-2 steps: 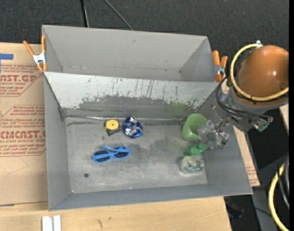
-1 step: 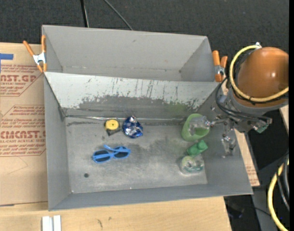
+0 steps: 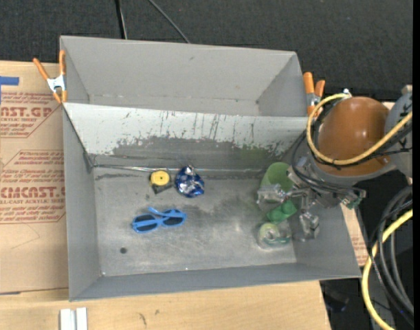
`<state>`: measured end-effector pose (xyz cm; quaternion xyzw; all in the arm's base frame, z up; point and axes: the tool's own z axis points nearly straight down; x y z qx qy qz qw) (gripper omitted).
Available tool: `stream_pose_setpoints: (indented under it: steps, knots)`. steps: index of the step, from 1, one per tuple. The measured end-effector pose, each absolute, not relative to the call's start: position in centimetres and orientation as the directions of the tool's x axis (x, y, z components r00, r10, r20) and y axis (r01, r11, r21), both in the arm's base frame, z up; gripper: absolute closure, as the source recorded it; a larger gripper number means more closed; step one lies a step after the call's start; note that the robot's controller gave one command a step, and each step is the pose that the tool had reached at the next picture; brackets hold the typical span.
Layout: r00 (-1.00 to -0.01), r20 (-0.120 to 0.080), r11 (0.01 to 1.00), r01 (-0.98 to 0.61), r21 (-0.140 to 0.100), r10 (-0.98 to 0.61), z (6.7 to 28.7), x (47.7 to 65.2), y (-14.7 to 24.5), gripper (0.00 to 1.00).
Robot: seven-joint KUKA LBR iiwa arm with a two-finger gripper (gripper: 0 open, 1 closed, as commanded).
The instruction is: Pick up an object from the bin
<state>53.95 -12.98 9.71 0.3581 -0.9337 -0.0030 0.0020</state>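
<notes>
Where the pincer (image 3: 290, 210) hovers, green bits (image 3: 272, 235), blue sunglasses (image 3: 158, 220) in bin (image 3: 196, 256)

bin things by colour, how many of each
yellow: 1, disc
blue: 2, glasses, crumpled ball
green: 3, cup, small piece, pale round thing
total: 6

Even light from above — soft shadows in the bin (image 3: 182, 74)

We saw the bin's upper back wall lit pale and its floor duller; the orange wrist cover (image 3: 354, 133) carried a mild sheen, and the dark ground (image 3: 278, 12) beyond the rim lay dim.
</notes>
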Motion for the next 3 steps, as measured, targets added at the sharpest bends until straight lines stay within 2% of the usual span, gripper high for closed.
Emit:
stream_pose_setpoints:
  steps: [1,2,3]
  knots:
    - [-0.696,-0.003,0.696,-0.718,0.005,-0.718,6.8,52.4,-12.9,0.00]
    - [-0.696,-0.001,0.696,-0.719,0.001,-0.719,7.0,52.5,-13.0,1.00]
    - [-0.692,-0.007,0.693,-0.721,-0.009,-0.721,20.5,55.5,-12.6,1.00]
